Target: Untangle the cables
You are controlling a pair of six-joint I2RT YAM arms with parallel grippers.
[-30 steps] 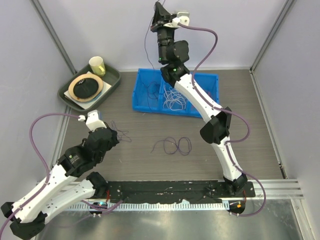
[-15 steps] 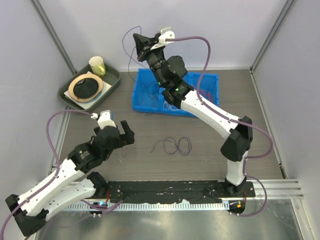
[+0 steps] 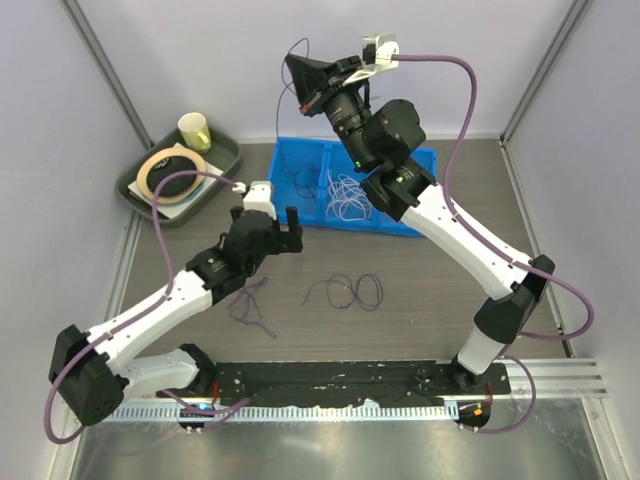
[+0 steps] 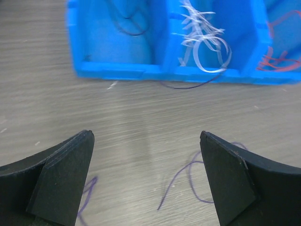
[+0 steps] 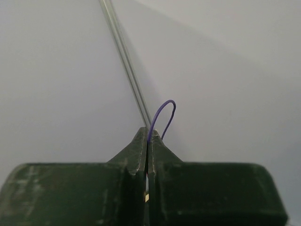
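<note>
The table [image 3: 420, 300] bears a blue bin [image 3: 290, 215]. The right gripper [image 5: 147, 134], raised above the bin's back-left corner, is pinched tight on 1 purple cable [image 5: 164, 110]. The left gripper [image 4: 146, 141], just in front of the bin, stands wide and empty. White cables [image 3: 345, 195] lie in the bin's middle compartment. 2 loose purple cables [image 3: 345, 290] lie in front of the bin.

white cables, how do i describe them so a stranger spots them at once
Find the blue bin on the table. Its middle compartment holds the white cables, a curly bundle; the compartments beside it hold a dark purple strand and orange-red strands.
</note>
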